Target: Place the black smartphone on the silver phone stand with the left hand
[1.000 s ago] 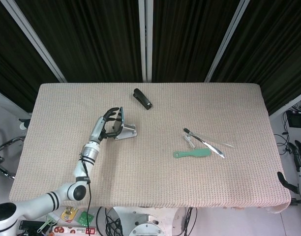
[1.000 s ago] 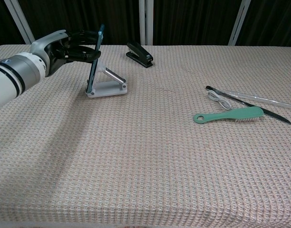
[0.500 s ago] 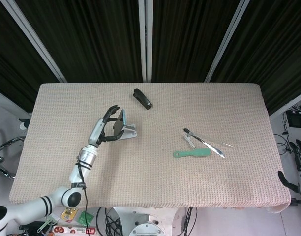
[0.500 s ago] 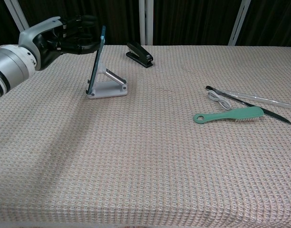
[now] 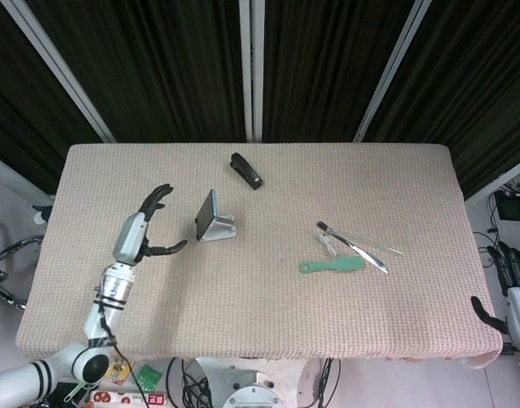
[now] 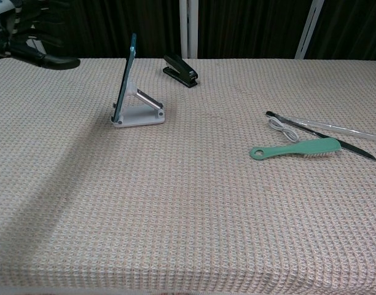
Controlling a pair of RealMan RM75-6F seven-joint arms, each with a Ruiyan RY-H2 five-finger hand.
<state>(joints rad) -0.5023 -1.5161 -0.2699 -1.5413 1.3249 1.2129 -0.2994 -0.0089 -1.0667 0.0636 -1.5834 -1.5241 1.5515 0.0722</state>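
The black smartphone (image 5: 206,214) (image 6: 125,77) leans upright on the silver phone stand (image 5: 220,228) (image 6: 141,114), left of the table's middle. My left hand (image 5: 144,231) (image 6: 25,46) hovers to the left of the stand, apart from the phone, fingers spread and holding nothing. My right hand (image 5: 508,287) hangs off the table's right edge in the head view, fingers apart and empty.
A black stapler (image 5: 245,170) (image 6: 180,69) lies behind the stand. To the right lie a green brush (image 5: 331,266) (image 6: 295,149), a white cable (image 6: 282,129) and a long thin tool (image 5: 353,246) (image 6: 323,132). Dark curtains hang behind the table.
My left hand has let go of the phone and drawn back to the left and toward the front. The phone stays leaning on the stand.
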